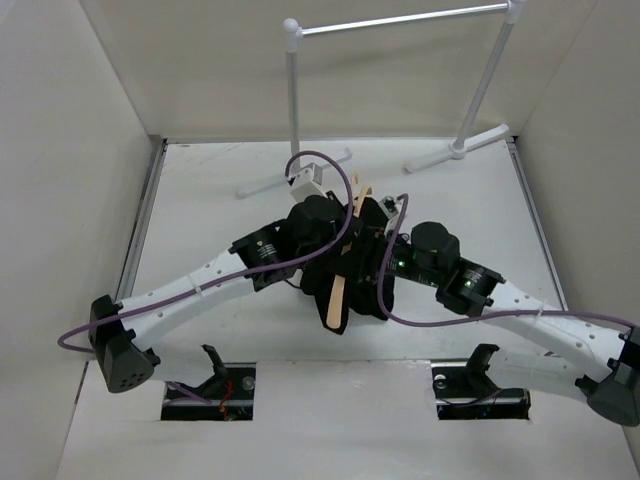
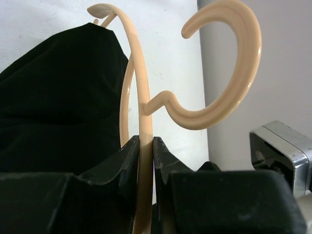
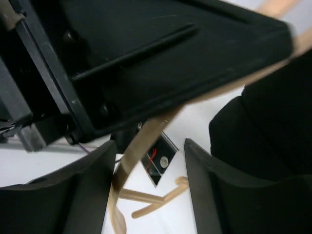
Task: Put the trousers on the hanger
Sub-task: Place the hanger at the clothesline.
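1. Two arms lean in from the near corners of the counter [image 1: 200,200] and meet over its middle.
2. Farthest left, the left arm [image 1: 190,290] rises from its base and slants rightward. A purple cable [image 1: 325,157] loops up above its wrist.
3. At that arm's end the left pincer [image 2: 145,146] is clenched on the hanger [image 2: 142,97]. In the wrist view its two black fingers [image 2: 124,158] press the thin tan rod from both sides, with no gap.
4. Left of the gripped rod in that view lie the trousers [image 2: 58,97], a black bundle bunched against the hanger's far arm. How far over it they reach I cannot tell.
5. Right of the grip, the hook [image 2: 239,73] curls round in the open, touching nothing.
6. From above, the hanger shows as a pale strip slanting through the dark heap at the counter's centre, between the two wrists. The trousers spread under and around it.
7. Next comes the right pincer [image 3: 148,146], released, its fingers set wide apart. The hanger's rod runs through the gap, nearer the left-hand finger in that view. Whether it touches I cannot tell.
8. Farther right, the right arm [image 1: 540,320] stretches back to its base at the near right corner.
9. Behind it all, a white-and-silver rack [image 1: 400,20] stands at the far side with its feet on the counter, well apart from the heap.
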Robot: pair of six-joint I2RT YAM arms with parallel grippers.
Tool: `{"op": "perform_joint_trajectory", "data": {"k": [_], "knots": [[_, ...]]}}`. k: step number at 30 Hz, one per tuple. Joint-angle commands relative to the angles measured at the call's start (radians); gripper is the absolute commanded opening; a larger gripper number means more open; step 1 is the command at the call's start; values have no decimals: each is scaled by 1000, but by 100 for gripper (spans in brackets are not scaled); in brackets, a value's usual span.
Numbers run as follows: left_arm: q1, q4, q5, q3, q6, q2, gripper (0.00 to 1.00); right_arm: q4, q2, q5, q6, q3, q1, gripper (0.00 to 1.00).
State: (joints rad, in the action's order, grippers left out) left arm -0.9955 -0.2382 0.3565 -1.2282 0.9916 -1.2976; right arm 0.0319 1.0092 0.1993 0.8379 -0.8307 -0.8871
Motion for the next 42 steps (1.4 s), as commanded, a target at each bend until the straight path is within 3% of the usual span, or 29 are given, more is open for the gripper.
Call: {"op": "perform_joint_trajectory", "data": {"k": [1, 6, 9, 15, 19, 29, 42], "knots": [[-5, 50, 71, -74, -50, 35, 4, -62, 31, 14, -19, -53, -40, 55], [-10, 46, 99, -80, -68, 50, 4, -141, 31, -11, 6, -42, -63, 13], [-5, 54, 99, -80, -67, 66, 8, -167, 6, -50, -6, -42, -72, 6], [71, 68, 36, -91, -85, 124, 41, -182, -43, -84, -75, -76, -56, 4], [119, 71, -34, -96, -111, 184, 55, -170, -23, -37, -123, -139, 42, 4], [192, 59, -154, -47, -143, 333, 60, -234, 152, 161, -125, -346, 326, 3], [304, -157, -105, 306, -131, 462, 61, -244, 440, 262, 3, -790, 665, 3]]}}
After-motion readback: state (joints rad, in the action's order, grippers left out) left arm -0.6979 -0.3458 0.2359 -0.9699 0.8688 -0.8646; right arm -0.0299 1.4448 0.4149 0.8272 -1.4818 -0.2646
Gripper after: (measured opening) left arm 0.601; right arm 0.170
